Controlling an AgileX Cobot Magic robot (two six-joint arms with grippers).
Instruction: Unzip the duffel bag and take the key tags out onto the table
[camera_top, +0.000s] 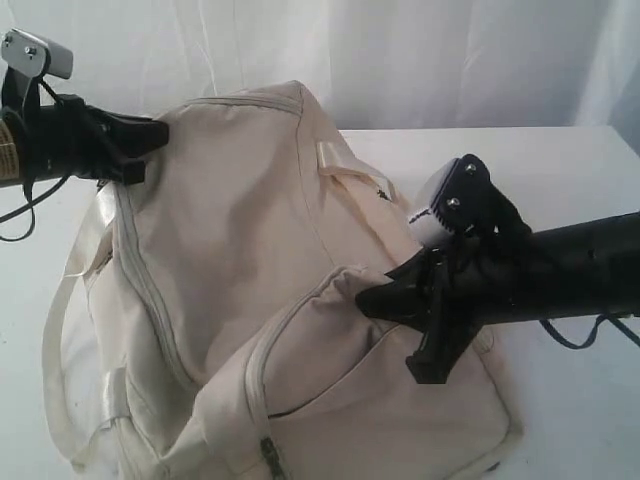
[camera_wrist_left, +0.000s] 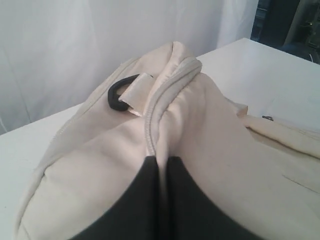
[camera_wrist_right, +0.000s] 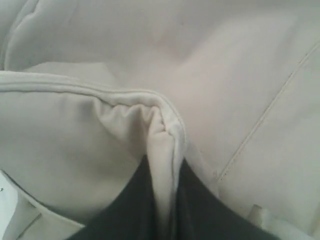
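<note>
The soft, limp duffel bag (camera_top: 250, 230) is best held at its seams, where left hand (camera_top: 155, 135), upper left, and right hand (camera_top: 368, 300), centre right, each pinch a fold.

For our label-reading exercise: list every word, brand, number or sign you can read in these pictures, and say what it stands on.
No text can be read.
The bag: plain cream fabric, no print or logo in any view.
The yellowish band on the left arm: too blurred to tell if it bears text.
The table: blank.
</note>
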